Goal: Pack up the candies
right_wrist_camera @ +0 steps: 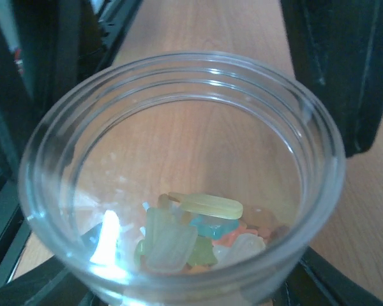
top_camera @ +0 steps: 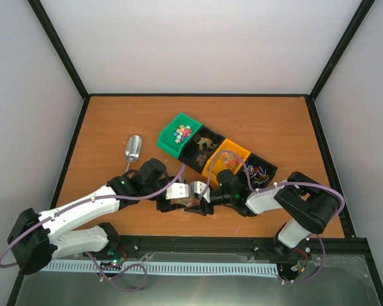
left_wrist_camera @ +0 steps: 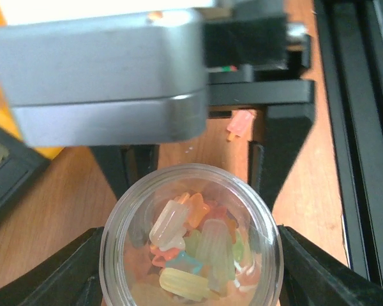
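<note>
A clear jar (left_wrist_camera: 190,185) holds several pastel candies (left_wrist_camera: 198,245), and it also shows in the right wrist view (right_wrist_camera: 179,83), its candies (right_wrist_camera: 198,233) low inside. In the top view the jar (top_camera: 195,203) sits between both grippers near the table's front. My left gripper (left_wrist_camera: 191,268) has its black fingers (left_wrist_camera: 64,271) pressed on the jar's sides. My right gripper (right_wrist_camera: 179,287) also grips the jar from the opposite side, fingers (right_wrist_camera: 335,284) against its wall. One pink candy (left_wrist_camera: 240,125) lies loose on the table beyond the jar.
A row of bins runs diagonally behind the grippers: green (top_camera: 172,141) with round sweets, black (top_camera: 204,148) with brown lumps, orange (top_camera: 228,156), and black (top_camera: 260,169) with thin wrapped ones. A silver scoop (top_camera: 133,149) lies left of them. A black rail (top_camera: 242,245) edges the front.
</note>
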Controlling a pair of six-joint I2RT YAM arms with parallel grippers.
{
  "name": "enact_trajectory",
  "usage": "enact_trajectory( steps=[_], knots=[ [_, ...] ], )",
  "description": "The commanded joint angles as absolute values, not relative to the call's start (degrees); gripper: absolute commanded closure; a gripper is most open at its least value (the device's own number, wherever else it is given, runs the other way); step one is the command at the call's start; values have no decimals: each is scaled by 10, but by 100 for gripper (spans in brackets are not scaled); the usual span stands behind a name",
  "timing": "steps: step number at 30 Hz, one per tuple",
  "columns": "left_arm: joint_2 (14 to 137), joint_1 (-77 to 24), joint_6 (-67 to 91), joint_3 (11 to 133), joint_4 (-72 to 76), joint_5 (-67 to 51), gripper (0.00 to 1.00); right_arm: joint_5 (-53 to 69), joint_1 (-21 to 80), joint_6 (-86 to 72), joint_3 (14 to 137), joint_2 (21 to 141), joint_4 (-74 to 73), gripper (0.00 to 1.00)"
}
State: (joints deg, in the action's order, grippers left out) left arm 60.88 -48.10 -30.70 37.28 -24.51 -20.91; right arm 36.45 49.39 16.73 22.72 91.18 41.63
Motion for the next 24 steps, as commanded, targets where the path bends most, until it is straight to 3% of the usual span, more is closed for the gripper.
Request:
enact_trajectory(
  steps=[1, 3, 5, 9, 12, 18, 24],
  knots=[
    [616, -482, -497, 385, -385, -292, 57, 457, 452, 260, 254, 906, 335, 55],
    [632, -480, -516, 394, -397, -298, 58, 487, 437, 303, 272, 907, 291, 56],
    [646, -476, -491, 400, -386, -292, 59, 488, 426, 331, 291, 908, 265, 50],
    [654, -474, -362, 397, -307, -229, 62, 448, 416, 279, 296, 905, 289, 15],
    [652, -474, -283, 399, -252, -176, 61, 412, 418, 191, 266, 892, 353, 2],
    [650, -474, -212, 398, -221, -143, 61, 350, 457, 146, 231, 878, 402, 0],
    [657, -474, -177, 401, -212, -146, 61, 316, 463, 86, 247, 924, 441, 5]
  ],
)
